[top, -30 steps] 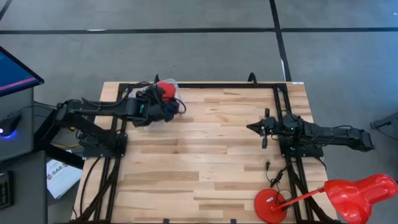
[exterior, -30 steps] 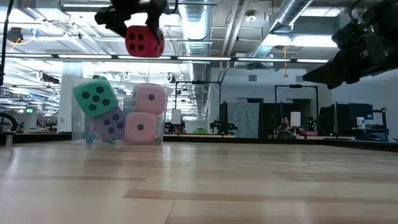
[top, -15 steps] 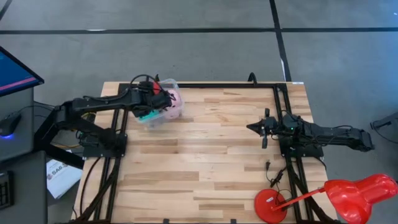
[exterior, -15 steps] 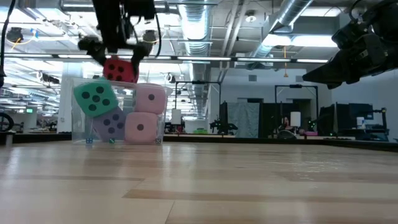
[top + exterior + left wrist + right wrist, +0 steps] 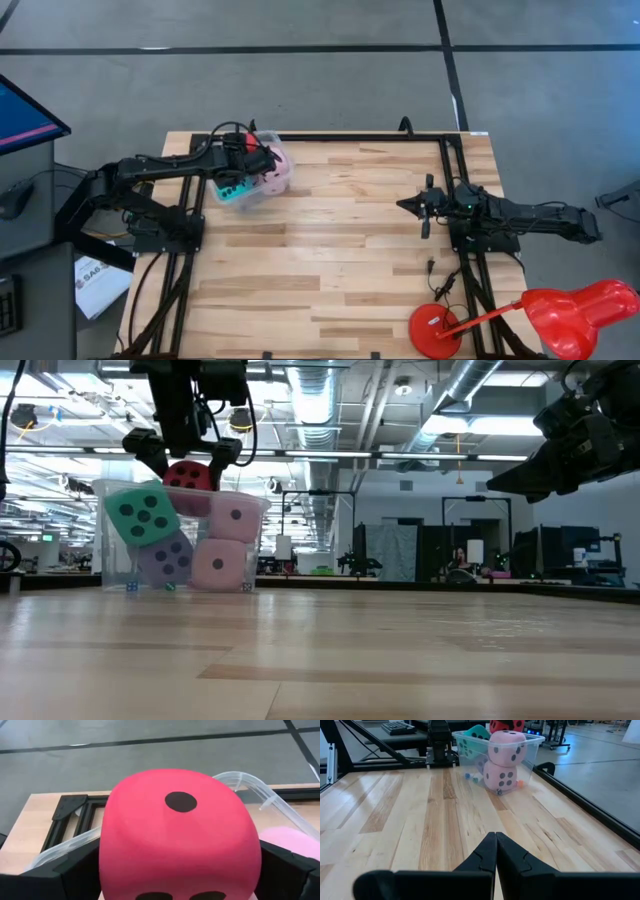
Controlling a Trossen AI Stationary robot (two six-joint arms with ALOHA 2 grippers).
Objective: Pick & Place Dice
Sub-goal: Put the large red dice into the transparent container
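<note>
A clear plastic tub (image 5: 258,545) stands at the table's far left. In it are a cyan die (image 5: 143,513), a violet die (image 5: 165,558) and two pink dice stacked (image 5: 235,520) (image 5: 217,563). A red die (image 5: 190,475) sits at the tub's rim, resting on the dice below. My left gripper (image 5: 183,448) is over the tub, open, with one finger on each side of the red die (image 5: 180,835). My right gripper (image 5: 402,204) waits shut at the table's right, clear of the wood (image 5: 495,837). My left gripper comes slanting down at the red die from the table's left, its fingers (image 5: 80,870) close beside the die's two opposite sides (image 5: 107,860). I cannot tell whether they touch it. The die's underside lies on the dice in the tub.
The tub (image 5: 285,152) lies against the black frame rail (image 5: 350,137) along the far edge. A red desk lamp (image 5: 560,310) stands at the near right corner. Bare wood (image 5: 330,250) spans the middle of the table.
My left gripper has swung over the tub and sunk, tipping further down, carrying the red die from the air onto the dice at the tub's rim. The tub and its dice have shifted a little toward the table's left.
</note>
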